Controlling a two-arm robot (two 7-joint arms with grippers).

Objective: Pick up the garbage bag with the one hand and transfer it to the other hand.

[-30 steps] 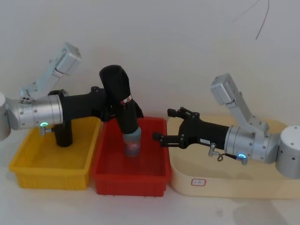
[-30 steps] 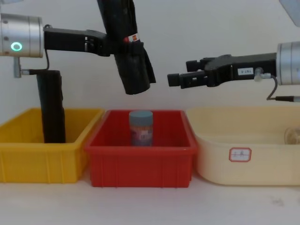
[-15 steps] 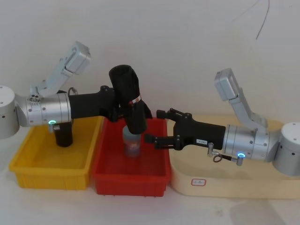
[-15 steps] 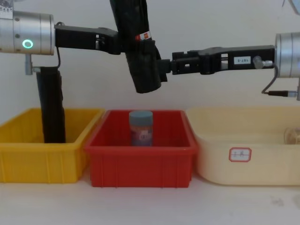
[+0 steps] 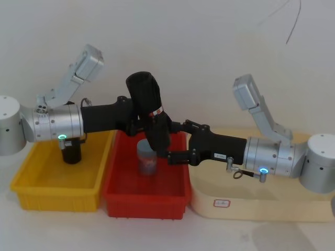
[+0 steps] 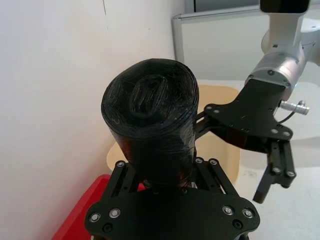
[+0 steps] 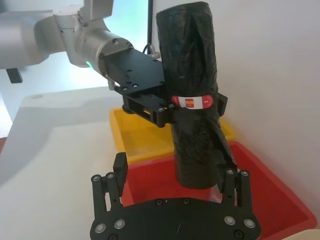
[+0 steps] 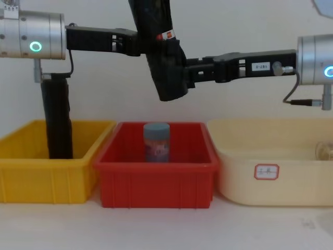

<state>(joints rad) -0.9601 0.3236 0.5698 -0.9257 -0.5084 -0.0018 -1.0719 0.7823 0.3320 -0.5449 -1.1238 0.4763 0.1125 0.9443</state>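
One jar in red bin under garbage bag; roll in yellow bin.

right gripper now further left, no longer well apart, fingers straddling lower end of garbage bag, left gripper and bag shifted slightly right

- garbage bag tilted, aloft over the red bin;
- left gripper clamped around its middle;
- right gripper meeting its lower half

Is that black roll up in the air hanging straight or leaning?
Leaning. The roll, clamped by the left gripper, slants with its lower end toward the right gripper.
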